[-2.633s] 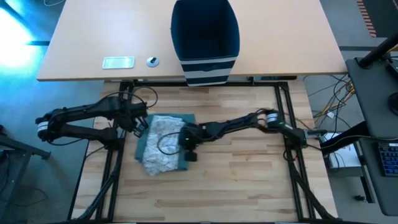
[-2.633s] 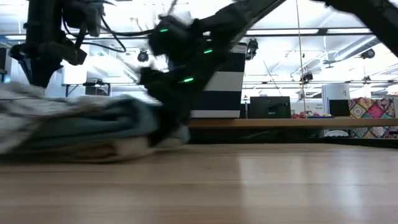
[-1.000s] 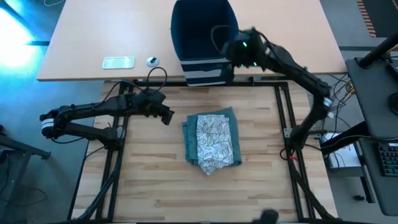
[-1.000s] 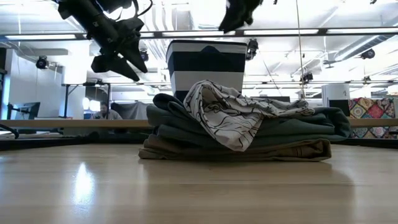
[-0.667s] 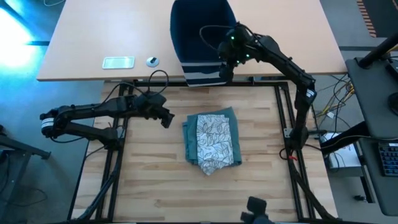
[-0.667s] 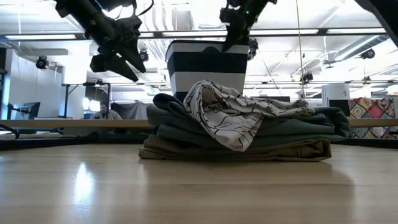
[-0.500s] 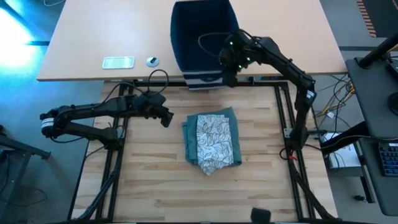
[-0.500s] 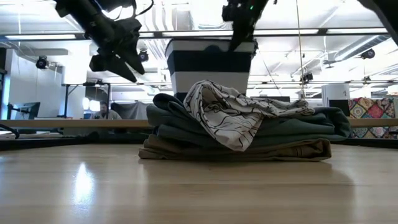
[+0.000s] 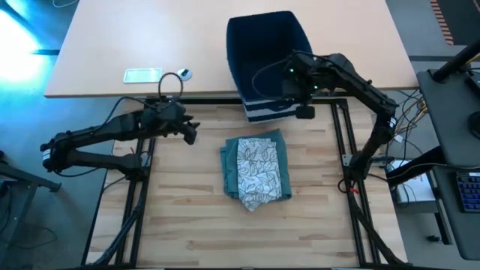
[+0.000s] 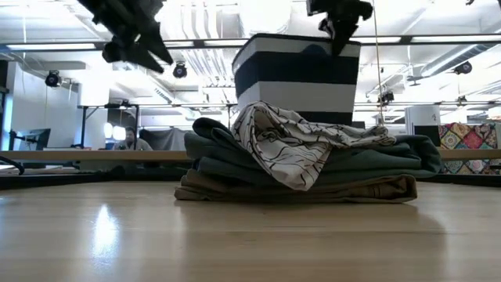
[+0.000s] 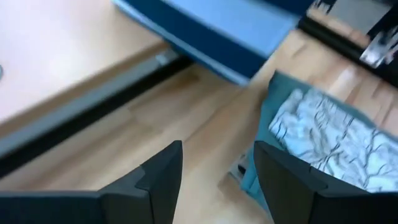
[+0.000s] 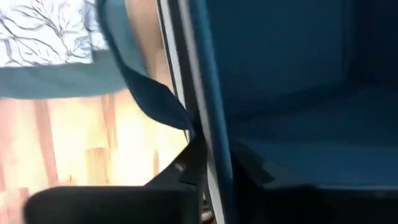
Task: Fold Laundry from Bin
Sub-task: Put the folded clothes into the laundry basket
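The bin [image 9: 268, 64] stands at about 12 o'clock of the wooden desk [image 9: 187, 225], turned a little so that its striped side hangs at the edge between the tan desk [image 9: 105, 45] and the wooden one. The right pincer [image 9: 303, 96] is at the bin's rim on the 3 o'clock side, and in the right wrist view its fingers [image 12: 186, 165] are pressed together on the navy wall of the bin [image 12: 273, 93], so it is closed on the bin. In the low view this pincer [image 10: 338, 17] is seen above the upper edge of the bin [image 10: 297, 78]. The laundry [image 9: 255, 171] lies as a folded pile in the middle of the wooden desk, at 6 o'clock from the bin: a beige piece at the bottom, teal-green cloth over it, and a white cloth with dark leaf lines [image 10: 290, 149] on top. The left pincer [image 9: 187, 131] hangs in the air at 9 o'clock from the pile, well apart from it; its two fingers [image 11: 158, 180] stand with a moderate gap and hold nothing. A small white flat device [image 9: 142, 75] lies on the tan desk at about 10 o'clock.
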`<state>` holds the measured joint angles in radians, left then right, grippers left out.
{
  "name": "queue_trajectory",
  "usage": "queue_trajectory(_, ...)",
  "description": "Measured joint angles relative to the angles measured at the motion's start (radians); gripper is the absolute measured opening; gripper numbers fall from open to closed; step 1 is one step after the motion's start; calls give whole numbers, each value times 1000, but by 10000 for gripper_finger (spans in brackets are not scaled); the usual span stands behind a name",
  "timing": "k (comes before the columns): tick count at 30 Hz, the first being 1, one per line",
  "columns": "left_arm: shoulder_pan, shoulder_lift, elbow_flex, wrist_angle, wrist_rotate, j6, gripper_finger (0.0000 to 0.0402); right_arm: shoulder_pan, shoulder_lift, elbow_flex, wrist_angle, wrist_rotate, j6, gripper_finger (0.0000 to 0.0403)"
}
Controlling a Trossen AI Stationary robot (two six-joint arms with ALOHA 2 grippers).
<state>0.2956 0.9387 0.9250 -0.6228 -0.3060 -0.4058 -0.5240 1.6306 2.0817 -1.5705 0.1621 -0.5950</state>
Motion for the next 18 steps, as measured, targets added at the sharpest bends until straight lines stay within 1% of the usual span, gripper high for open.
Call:
queue_trajectory(2,1,-3,22,7,-13,11,182,2,6,-15,16,5,13,62)
queue_trajectory(4,1,6,44,28,-38,13,182,17,13,-27,94,-63,64,92)
queue_trajectory(6,8,22,73,69,-44,13,182,44,19,-32,240,-132,140,122)
queue_trajectory(7,16,32,92,85,-43,12,182,60,23,-32,331,-149,181,135)
queue_trajectory(9,33,62,137,109,-45,5,182,91,30,-32,477,-160,250,159)
queue_trajectory(12,57,113,216,92,-52,-2,182,118,28,-27,622,-162,300,183)
queue_trajectory(15,61,160,301,39,-52,11,182,122,13,-1,637,-159,342,197)
queue_trajectory(18,60,207,379,-40,-52,36,182,118,-6,17,551,-154,360,200)
